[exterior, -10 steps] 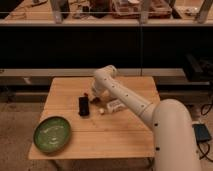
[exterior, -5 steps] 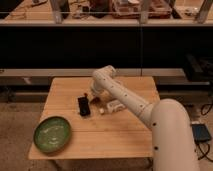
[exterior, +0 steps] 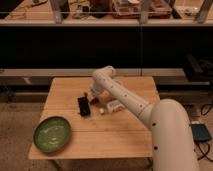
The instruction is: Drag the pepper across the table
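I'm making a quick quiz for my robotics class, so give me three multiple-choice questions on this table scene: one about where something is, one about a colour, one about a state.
1. Where is the pincer?
A) at the front left corner
B) just behind the phone, by the pepper
C) down at the floor

2. What colour is the phone?
A) white
B) black
C) green

3. How is the white bottle placed?
A) standing upright
B) lying on its side
C) propped on the phone

Answers: 1 B, the arm ends low beside the pepper, behind the phone. 2 B, it is a flat black slab. 3 B, its long side rests on the table.
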Action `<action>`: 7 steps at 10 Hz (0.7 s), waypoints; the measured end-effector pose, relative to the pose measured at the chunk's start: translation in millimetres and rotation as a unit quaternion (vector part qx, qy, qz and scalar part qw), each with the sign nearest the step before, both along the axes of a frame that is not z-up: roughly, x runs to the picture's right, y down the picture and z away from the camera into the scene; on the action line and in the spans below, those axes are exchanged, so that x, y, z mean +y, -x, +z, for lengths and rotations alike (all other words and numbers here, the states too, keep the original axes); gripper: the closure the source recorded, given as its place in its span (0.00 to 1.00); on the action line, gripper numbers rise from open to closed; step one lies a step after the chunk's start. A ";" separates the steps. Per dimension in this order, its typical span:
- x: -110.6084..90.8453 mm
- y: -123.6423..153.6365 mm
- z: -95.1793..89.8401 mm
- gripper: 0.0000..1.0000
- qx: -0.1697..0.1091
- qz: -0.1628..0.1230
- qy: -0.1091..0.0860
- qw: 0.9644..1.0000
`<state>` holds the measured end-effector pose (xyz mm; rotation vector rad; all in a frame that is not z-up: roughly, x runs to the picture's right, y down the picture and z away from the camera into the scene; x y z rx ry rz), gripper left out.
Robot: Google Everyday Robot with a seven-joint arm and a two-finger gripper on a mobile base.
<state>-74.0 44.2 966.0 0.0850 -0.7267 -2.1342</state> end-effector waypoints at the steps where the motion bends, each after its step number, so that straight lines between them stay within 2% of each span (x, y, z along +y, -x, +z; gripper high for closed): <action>1: -0.7 -1.4 0.3 0.68 0.001 0.001 0.000 1.000; 5: 3.5 -7.5 -3.4 0.68 0.000 -0.005 0.000 1.000; 7: 16.0 -10.9 -11.6 0.68 -0.003 -0.003 0.006 1.000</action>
